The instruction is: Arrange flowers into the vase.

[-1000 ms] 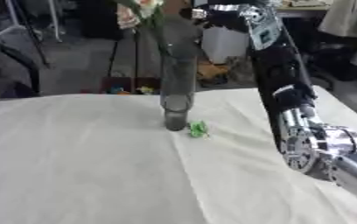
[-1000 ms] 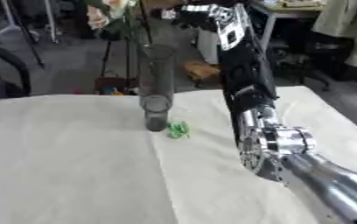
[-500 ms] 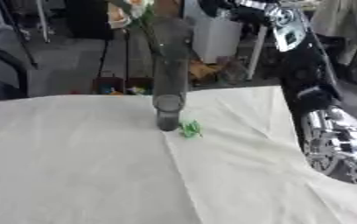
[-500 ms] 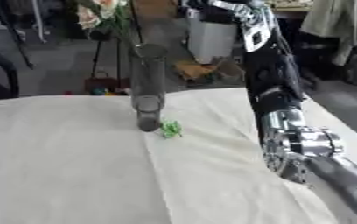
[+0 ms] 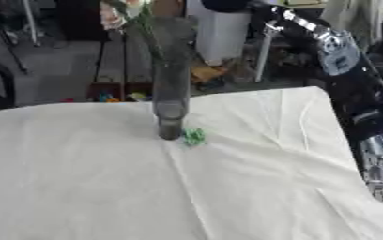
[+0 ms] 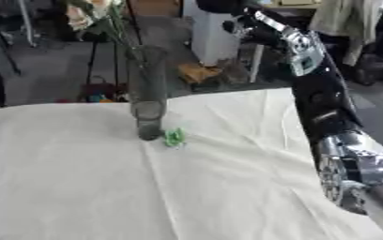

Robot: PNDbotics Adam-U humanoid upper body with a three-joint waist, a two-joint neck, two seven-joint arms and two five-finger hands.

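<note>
Flowers point(image 6: 92, 14) in upright vase point(image 5: 170, 89)

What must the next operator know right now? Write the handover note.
Left hand: not in view.
Right hand: raised at the top edge, right of the flowers, mostly cut off; its state cannot be told.
Vase: upright on the white tablecloth, with flowers already standing in it.
Small green piece: lying on the cloth beside the vase's base.
Left: no other loose flowers show on the table; probably check the green piece and whether more stems are to come.
</note>
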